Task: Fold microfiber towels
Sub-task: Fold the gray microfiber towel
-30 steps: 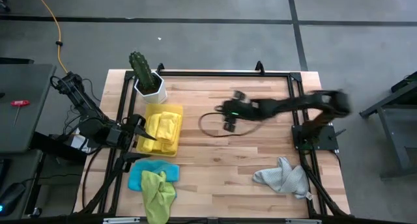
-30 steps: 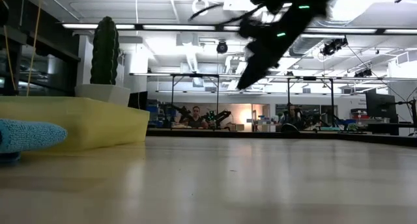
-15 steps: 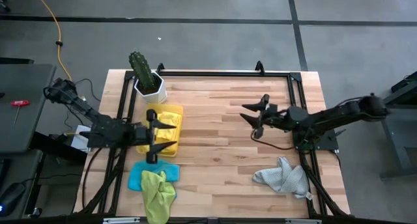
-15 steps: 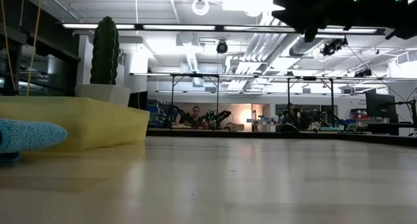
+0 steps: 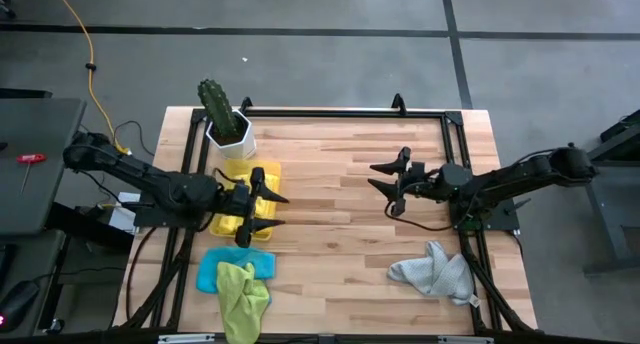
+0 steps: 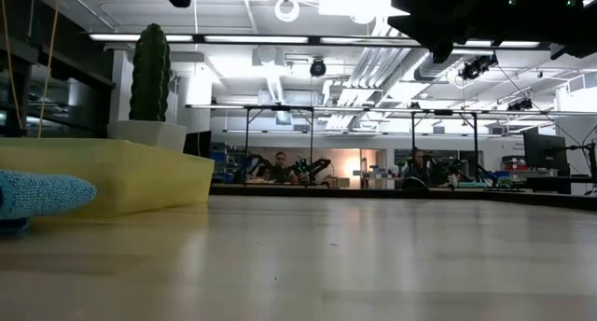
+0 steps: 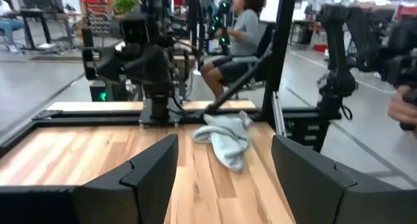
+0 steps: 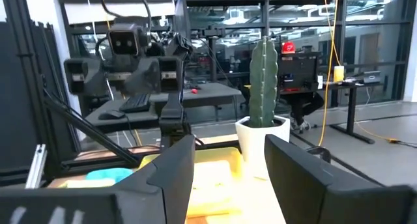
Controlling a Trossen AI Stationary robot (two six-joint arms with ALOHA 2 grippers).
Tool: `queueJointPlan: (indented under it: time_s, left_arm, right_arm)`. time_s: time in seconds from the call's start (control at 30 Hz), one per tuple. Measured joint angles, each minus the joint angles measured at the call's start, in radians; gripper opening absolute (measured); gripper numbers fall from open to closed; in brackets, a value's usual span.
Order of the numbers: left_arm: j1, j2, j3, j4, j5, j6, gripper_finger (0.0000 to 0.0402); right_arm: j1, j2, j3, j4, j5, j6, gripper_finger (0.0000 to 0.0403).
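Because the left gripper (image 5: 262,206) hovers with fingers apart over the yellow towels (image 5: 250,192) stacked in the tray (image 5: 271,168) on the counter (image 5: 340,254), while the right gripper (image 5: 388,180) waits mid-counter, fingers also apart and empty, a careless descent risks pinching several layers or snagging the tray rim.

the wooden table (image 5: 330,254) holds a white pot (image 5: 232,136) with a green cactus (image 5: 214,102) at one far corner. next to it sits a yellow tray (image 5: 262,174). near the front edge lie a blue towel (image 5: 208,272) and a green towel (image 5: 242,294). a grey towel (image 5: 432,269) lies at the other front side.
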Motion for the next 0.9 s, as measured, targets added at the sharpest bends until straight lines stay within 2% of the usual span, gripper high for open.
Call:
queueJointPlan:
  time_s: [0.23, 0.53, 0.6, 0.67, 0.77, 0.9]
  left_arm:
    - [0.025, 0.063, 0.012, 0.015, 0.004, 0.002, 0.0239]
    - [0.044, 0.108, 0.064, -0.065, -0.018, 0.002, 0.0239]
    - [0.044, 0.117, 0.069, -0.068, -0.043, 0.002, 0.0239]
    - [0.044, 0.127, 0.075, -0.072, -0.069, 0.002, 0.0239]
    - [0.044, 0.128, 0.08, -0.093, -0.107, 0.006, 0.0239]
    - [0.044, 0.128, 0.081, -0.1, -0.131, 0.019, 0.0239]
  right_arm:
    - [0.0, 0.0, 0.0, 0.0, 0.0, 0.019, 0.0177]
    - [0.0, 0.0, 0.0, -0.019, -0.002, 0.019, 0.0177]
    - [0.0, 0.0, 0.0, -0.03, -0.029, 0.048, 0.0177]
    - [0.0, 0.004, 0.003, -0.052, -0.11, 0.089, 0.0177]
    - [0.04, 0.028, 0.058, -0.167, -0.177, 0.1, 0.0177]
    - [0.12, 0.086, 0.217, -0.53, -0.103, 0.113, 0.0177]
